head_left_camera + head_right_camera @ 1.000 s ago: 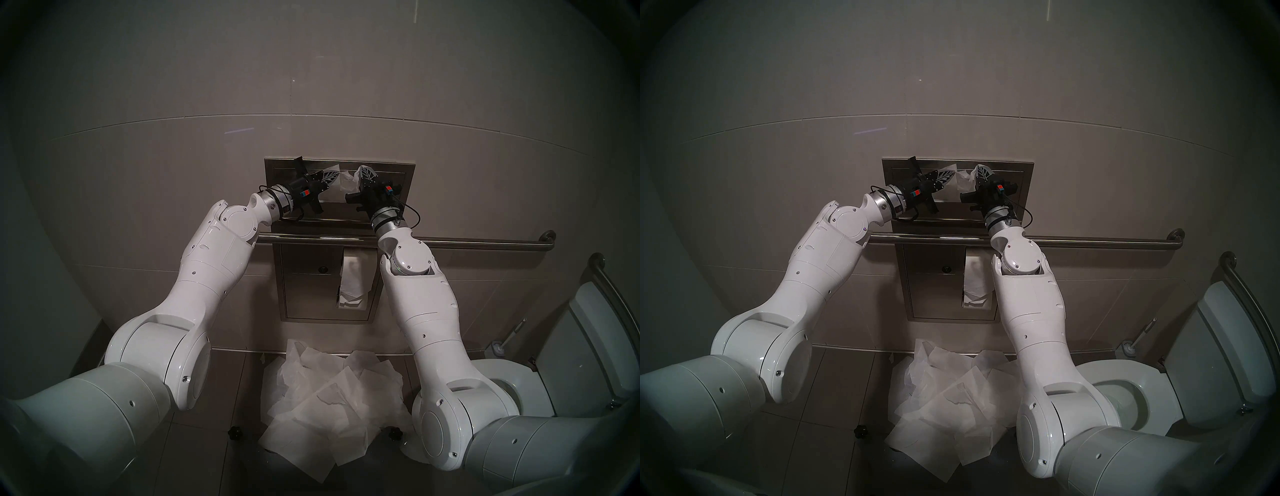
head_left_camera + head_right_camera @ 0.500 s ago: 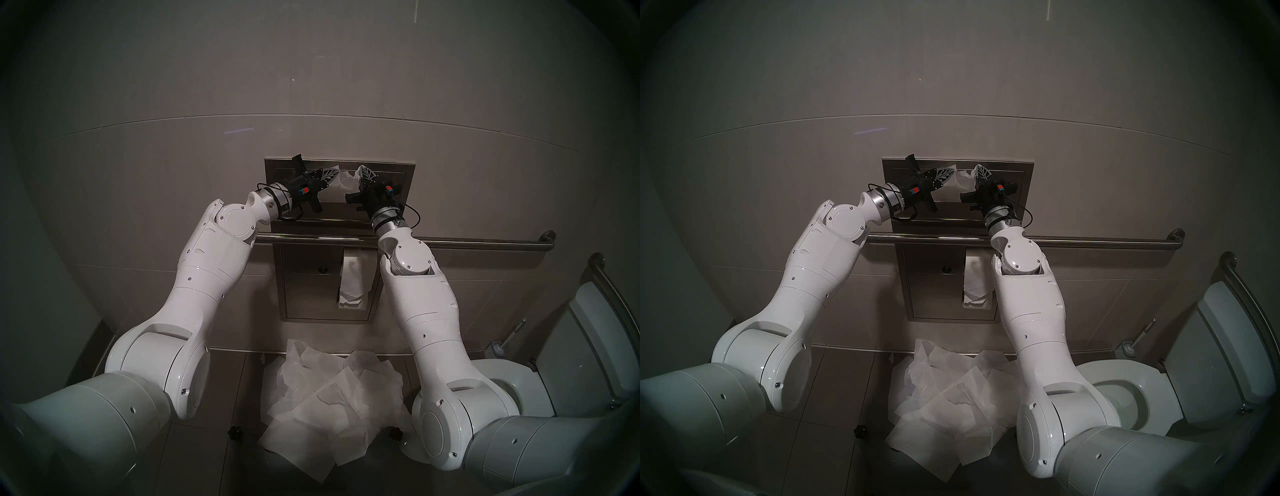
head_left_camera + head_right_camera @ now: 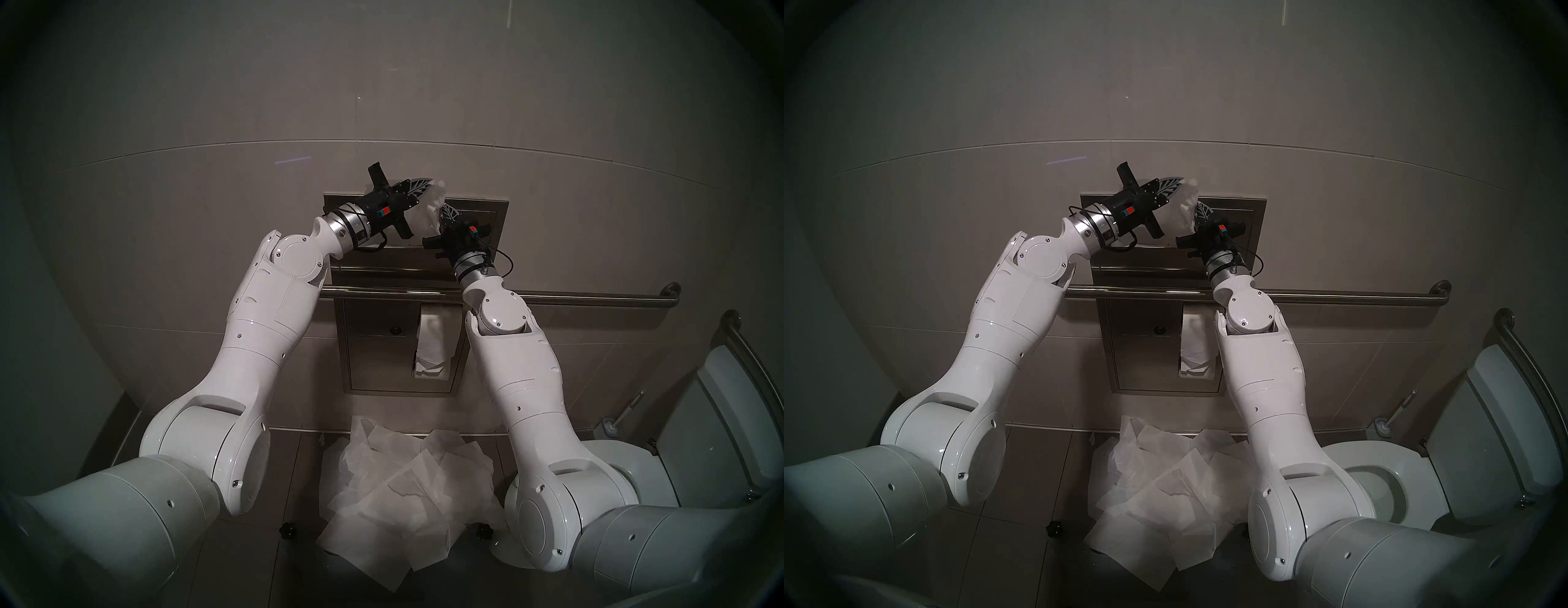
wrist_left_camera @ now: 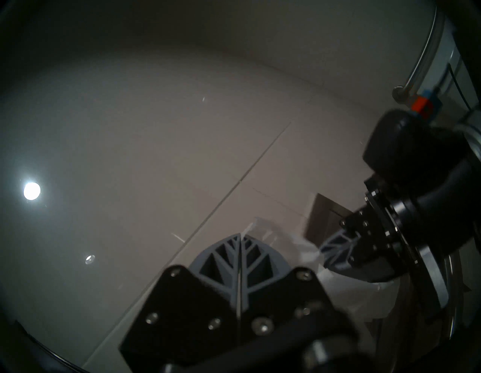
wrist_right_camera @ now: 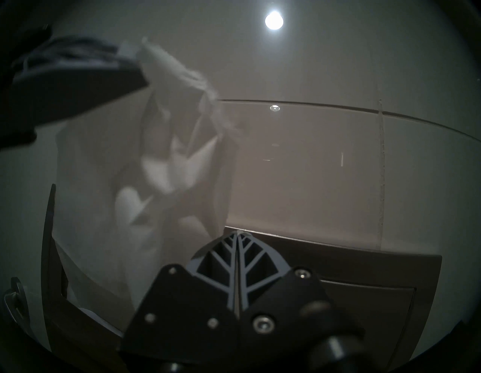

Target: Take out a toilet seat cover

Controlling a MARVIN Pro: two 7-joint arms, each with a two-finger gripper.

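The toilet seat cover [image 3: 432, 210] is a thin, wrinkled white sheet drawn up out of the steel wall dispenser [image 3: 488, 208]. My left gripper [image 3: 430, 183] is shut on the sheet's top edge and holds it above the dispenser's top rim. The left wrist view shows its fingers [image 4: 226, 255] pressed together. In the right wrist view the sheet [image 5: 161, 169] hangs stretched from the left gripper down into the slot. My right gripper [image 3: 444, 208] is shut, its tips [image 5: 237, 231] right beside the sheet's edge at the dispenser front. No paper shows between its fingers.
A steel grab bar [image 3: 594, 299] runs across the wall below the dispenser. A toilet paper roll [image 3: 432, 344] hangs in the lower panel. A heap of white sheets [image 3: 407, 479] lies on the floor. The toilet [image 3: 636, 463] and a brush [image 3: 611, 429] stand at right.
My left gripper closed on the sheet's edge, then rose up and to the right, drawing the sheet out above the dispenser. The right gripper stayed nearly in place.
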